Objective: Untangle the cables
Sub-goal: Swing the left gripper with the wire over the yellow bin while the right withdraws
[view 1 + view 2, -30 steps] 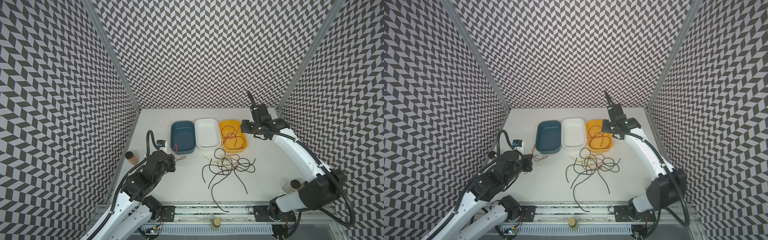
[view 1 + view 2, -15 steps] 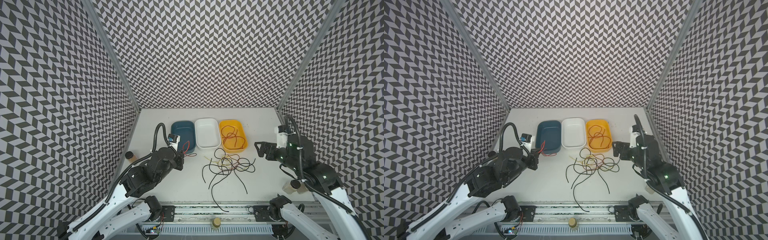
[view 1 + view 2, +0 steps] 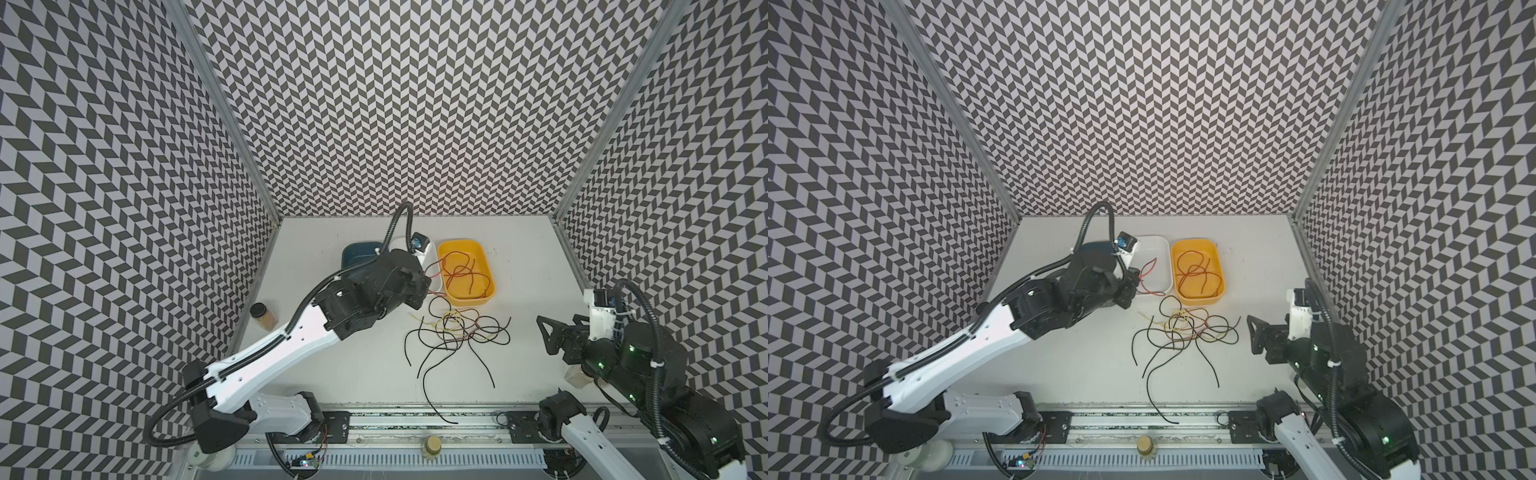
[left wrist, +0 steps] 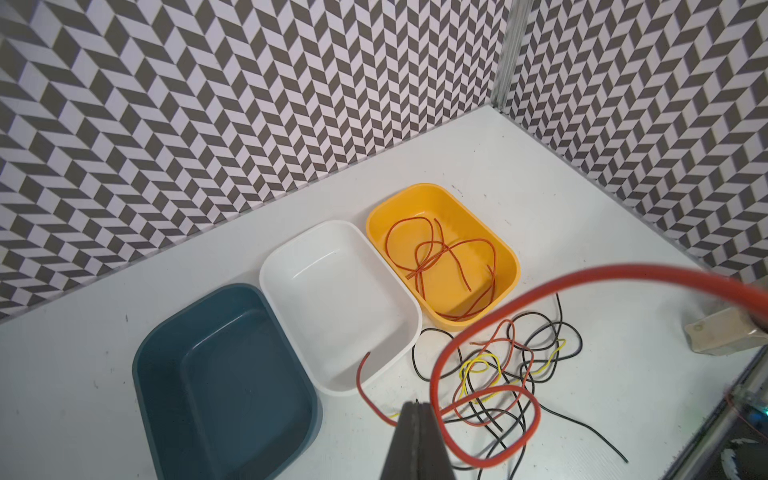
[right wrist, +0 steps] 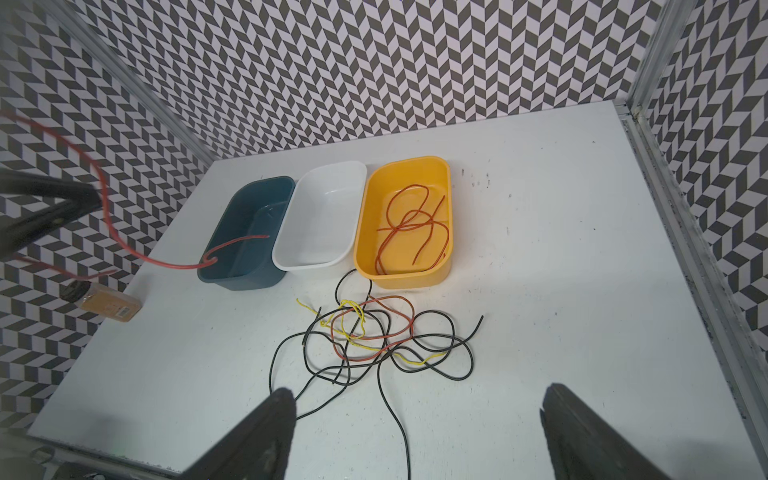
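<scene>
Black, orange-red and yellow cables (image 5: 365, 337) lie tangled on the table (image 5: 540, 249), just beside the yellow tray (image 5: 407, 279) holding orange-red cables (image 5: 409, 220); the left gripper (image 4: 415, 409) is clenched; the right gripper (image 5: 419, 392) hangs released, near the tangle.

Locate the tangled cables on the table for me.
In both top views the tangled cables lie loose on the white table, just right of centre, directly in front of the yellow tray that holds orange-red cables.
</scene>
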You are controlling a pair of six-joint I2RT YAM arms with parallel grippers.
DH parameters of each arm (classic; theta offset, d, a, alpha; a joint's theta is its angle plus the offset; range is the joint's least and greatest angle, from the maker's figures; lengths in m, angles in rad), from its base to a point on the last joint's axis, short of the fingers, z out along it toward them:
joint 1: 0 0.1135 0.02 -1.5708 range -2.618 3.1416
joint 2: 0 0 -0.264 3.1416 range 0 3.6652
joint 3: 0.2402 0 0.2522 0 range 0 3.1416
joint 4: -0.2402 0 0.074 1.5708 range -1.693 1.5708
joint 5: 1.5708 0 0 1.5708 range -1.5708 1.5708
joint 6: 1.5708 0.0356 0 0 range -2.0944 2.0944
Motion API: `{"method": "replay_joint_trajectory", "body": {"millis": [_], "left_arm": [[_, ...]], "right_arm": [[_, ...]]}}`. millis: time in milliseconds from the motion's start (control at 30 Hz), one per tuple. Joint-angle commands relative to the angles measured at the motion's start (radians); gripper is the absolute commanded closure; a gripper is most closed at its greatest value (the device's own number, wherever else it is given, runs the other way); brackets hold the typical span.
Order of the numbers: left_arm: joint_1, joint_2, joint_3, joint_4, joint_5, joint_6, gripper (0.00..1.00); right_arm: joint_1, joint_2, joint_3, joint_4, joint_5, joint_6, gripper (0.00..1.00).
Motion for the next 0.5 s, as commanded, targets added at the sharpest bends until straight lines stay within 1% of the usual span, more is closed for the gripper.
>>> {"method": "replay_joint_trajectory", "body": {"millis": [0,167,267,467], "left_arm": [[-0.005,0.123,0.107,0.046,-0.023,0.081,1.0],[-0.002,0.344,0.274,0.063,-0.001,0.085,1.0],[0.003,0.451,0.34,0.098,0.004,0.084,1.0],[0.05,0.641,0.488,0.131,0.045,0.047,1.0]], "right_arm": [[0.005,-0.039,-0.019,0.0,0.016,-0.022,0.08],[0.006,-0.095,-0.045,0.008,0.006,-0.007,0.08],[0.005,-0.125,-0.064,0.014,-0.009,0.011,0.09],[0.005,-0.196,-0.098,0.02,0.003,0.018,0.09]]}}
